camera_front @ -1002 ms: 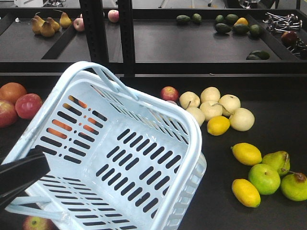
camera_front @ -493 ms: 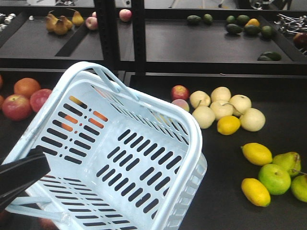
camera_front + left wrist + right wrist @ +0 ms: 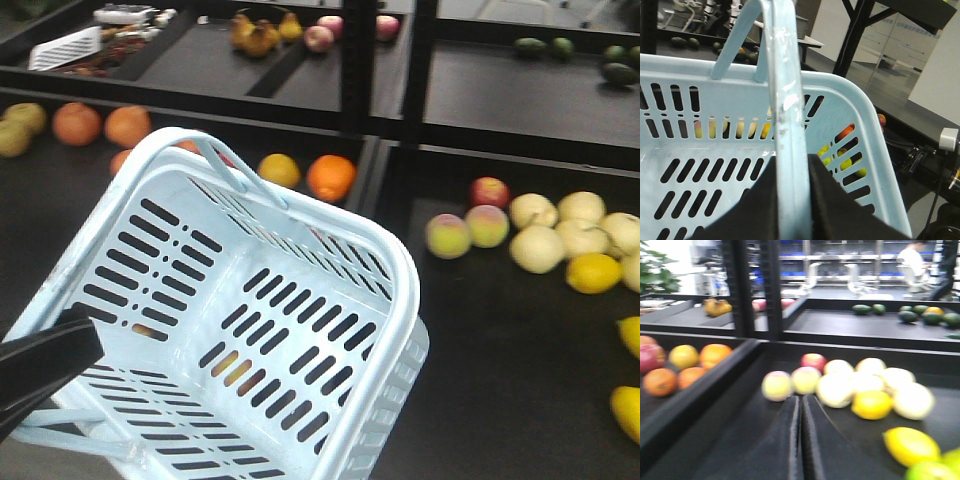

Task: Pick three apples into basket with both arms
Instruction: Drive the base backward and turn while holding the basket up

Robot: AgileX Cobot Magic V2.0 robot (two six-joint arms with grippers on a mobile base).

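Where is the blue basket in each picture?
Front view: the basket fills the lower left and middle.
Left wrist view: the basket fills most of it, handle up the middle.
Right wrist view: not there.
Landmark: the red apple by the pale fruits, front and right wrist views.

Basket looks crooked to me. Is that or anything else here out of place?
Yes, the basket hangs askew: the left gripper pinches just one thin handle, so it sits tilted and cornerwise over the shelf. It is empty and looks undamaged.
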